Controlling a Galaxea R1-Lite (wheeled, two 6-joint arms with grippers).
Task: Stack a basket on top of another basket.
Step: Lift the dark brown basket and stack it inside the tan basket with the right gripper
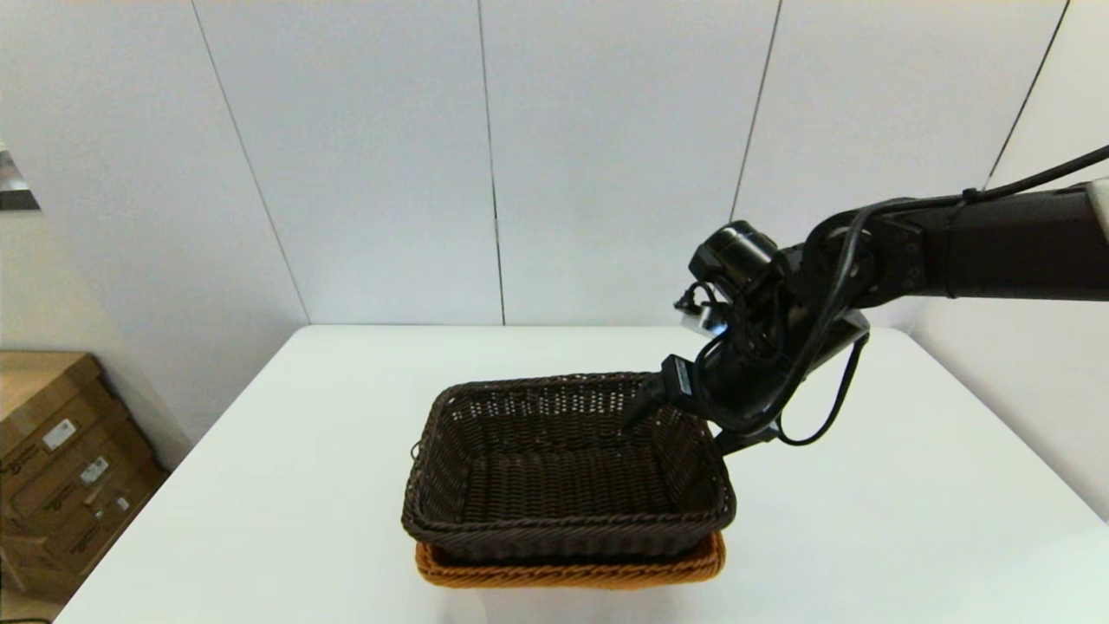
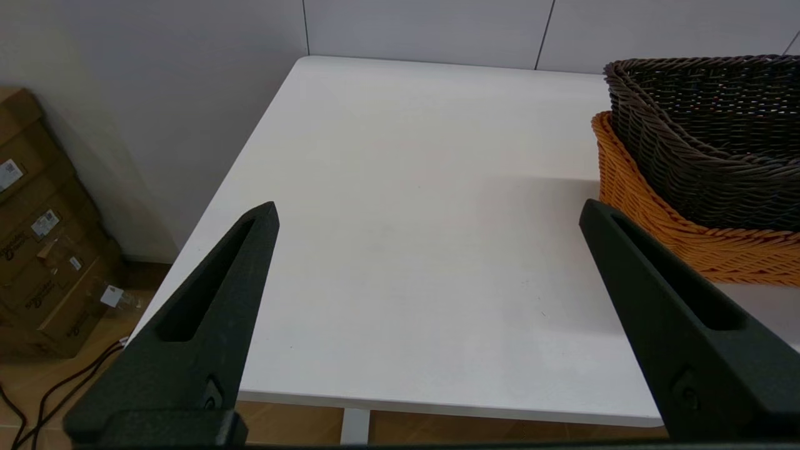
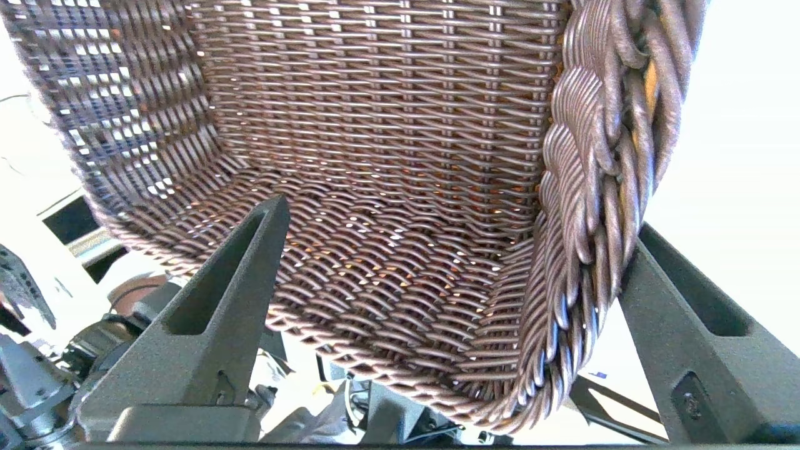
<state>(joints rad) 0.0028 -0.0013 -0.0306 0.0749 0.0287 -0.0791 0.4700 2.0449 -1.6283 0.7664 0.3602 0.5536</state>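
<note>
Dark basket nested, release pending

The dark basket (image 1: 567,464) sat inside the orange-tan basket (image 1: 572,572) near the surface's (image 1: 260,485) front; stacking looked done. The right gripper (image 3: 450,250) straddled its far-right rim, jaws wide, apparently only needing withdrawal. The left gripper (image 2: 428,212) hung idle at left, jaws wide.

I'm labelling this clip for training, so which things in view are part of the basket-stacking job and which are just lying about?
Part of the job:
- dark brown basket, sitting in the orange-tan one
- orange-tan basket, underneath
- right gripper, open, straddling the dark basket's far right rim

Just lying about:
- left gripper, open over bare table, beside the baskets
- cardboard boxes on the floor
</note>
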